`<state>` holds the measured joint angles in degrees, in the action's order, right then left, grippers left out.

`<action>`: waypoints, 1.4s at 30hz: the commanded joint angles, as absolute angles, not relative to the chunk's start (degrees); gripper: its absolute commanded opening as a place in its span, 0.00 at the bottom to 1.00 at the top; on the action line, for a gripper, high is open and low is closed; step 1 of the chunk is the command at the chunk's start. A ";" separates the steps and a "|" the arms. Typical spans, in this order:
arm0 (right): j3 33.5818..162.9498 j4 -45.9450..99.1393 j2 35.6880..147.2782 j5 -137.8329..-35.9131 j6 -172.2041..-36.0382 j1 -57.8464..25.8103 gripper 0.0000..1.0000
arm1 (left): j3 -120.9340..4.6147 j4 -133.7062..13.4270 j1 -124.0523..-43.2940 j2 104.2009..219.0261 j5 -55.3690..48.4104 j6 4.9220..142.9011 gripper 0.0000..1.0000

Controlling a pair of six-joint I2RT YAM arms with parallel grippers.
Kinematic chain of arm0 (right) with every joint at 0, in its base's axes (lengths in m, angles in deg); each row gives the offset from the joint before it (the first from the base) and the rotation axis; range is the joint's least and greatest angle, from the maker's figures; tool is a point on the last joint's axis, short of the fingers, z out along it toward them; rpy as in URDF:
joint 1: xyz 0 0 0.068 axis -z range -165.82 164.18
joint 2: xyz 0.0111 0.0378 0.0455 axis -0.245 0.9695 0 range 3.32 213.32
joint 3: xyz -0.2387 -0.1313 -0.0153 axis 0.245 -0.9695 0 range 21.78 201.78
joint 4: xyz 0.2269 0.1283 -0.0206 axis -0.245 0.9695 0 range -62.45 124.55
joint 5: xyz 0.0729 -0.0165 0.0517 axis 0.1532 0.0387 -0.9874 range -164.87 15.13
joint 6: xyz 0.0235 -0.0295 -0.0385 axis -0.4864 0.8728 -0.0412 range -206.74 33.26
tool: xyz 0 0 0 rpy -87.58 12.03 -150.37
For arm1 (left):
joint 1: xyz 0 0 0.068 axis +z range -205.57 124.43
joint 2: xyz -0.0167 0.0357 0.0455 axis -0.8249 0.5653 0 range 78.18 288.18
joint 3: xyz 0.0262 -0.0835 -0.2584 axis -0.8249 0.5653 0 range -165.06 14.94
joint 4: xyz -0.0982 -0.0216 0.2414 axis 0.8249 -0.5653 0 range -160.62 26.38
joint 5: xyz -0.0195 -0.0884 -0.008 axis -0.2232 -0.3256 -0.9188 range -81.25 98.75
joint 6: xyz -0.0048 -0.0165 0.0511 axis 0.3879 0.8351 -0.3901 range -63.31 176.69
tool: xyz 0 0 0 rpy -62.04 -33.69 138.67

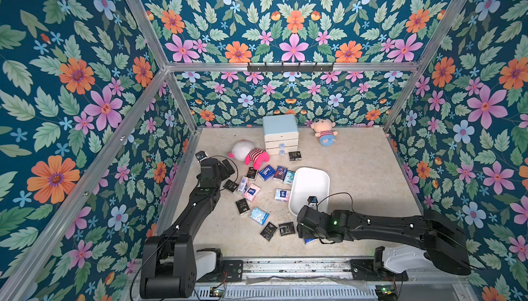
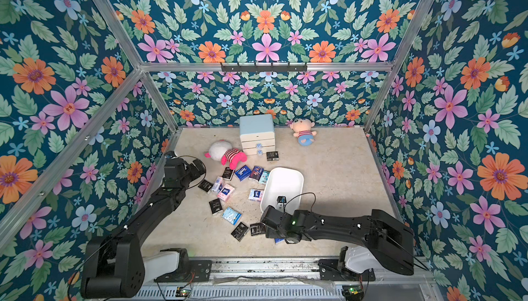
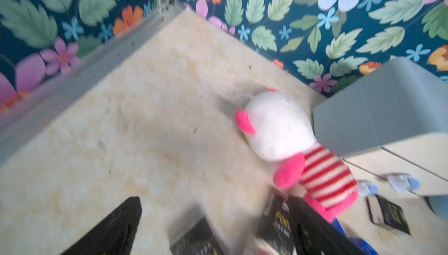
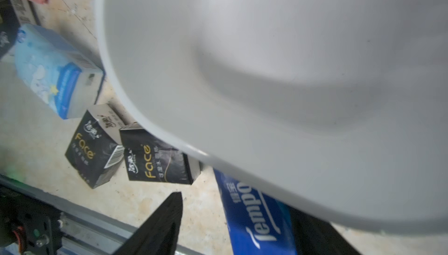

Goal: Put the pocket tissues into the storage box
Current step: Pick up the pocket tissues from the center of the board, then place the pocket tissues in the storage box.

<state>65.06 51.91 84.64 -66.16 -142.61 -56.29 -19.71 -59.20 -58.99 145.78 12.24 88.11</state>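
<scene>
Rail (image 1: 285, 265) carrying both arm bases sits closest to the lens. Beyond it is the beige desk (image 1: 357, 171). The storage box (image 1: 311, 185) sits mid-desk with no packet visible inside. Pocket tissues (image 1: 251, 192) lie scattered flat, mostly off the box's left side, with a lone black packet (image 1: 294, 156) out by the drawer cabinet (image 1: 281, 133). The box is probably central so either arm can reach it.

Right hand (image 4: 237, 207): low at the box's near corner and tilted down, since a dark blue packet (image 4: 259, 217) lies just beside the rim there. The fingers are released and straddle that packet. Bare desk shows between one finger (image 4: 160, 222) and the wrapper, so nothing is grasped yet. Task judged barely begun.

Left hand (image 3: 213, 227): spread fully wide and empty, hovering over a black wrapper (image 3: 281, 222) near the pink striped plush toy (image 3: 278, 130). The view is blurred, so contact is not discernible.
</scene>
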 commanded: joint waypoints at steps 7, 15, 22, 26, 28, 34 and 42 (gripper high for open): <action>68.76 54.97 92.29 -62.71 -141.83 -57.36 0.72 | -15.04 -70.71 -60.13 137.12 1.60 97.90 1.00; 71.21 57.10 95.82 -62.19 -141.18 -58.23 0.54 | -17.71 -71.26 -60.67 137.97 -1.13 97.82 1.00; 71.69 62.00 89.48 -62.86 -144.19 -59.36 0.49 | -20.59 -70.53 -61.55 143.48 -4.45 97.90 1.00; 72.14 63.17 82.87 -62.31 -145.50 -59.24 0.49 | -22.24 -69.68 -62.25 146.61 -7.13 98.15 1.00; 72.31 62.64 79.71 -61.94 -145.90 -58.29 0.49 | -23.29 -69.52 -62.73 147.79 -7.62 98.17 1.00; 71.14 56.72 73.16 -61.97 -145.36 -47.33 0.49 | -26.29 -69.07 -64.09 150.31 -8.64 97.69 1.00; 70.06 44.19 74.77 -65.95 -140.17 -30.66 0.48 | -29.11 -69.70 -65.62 154.09 -13.49 98.24 0.99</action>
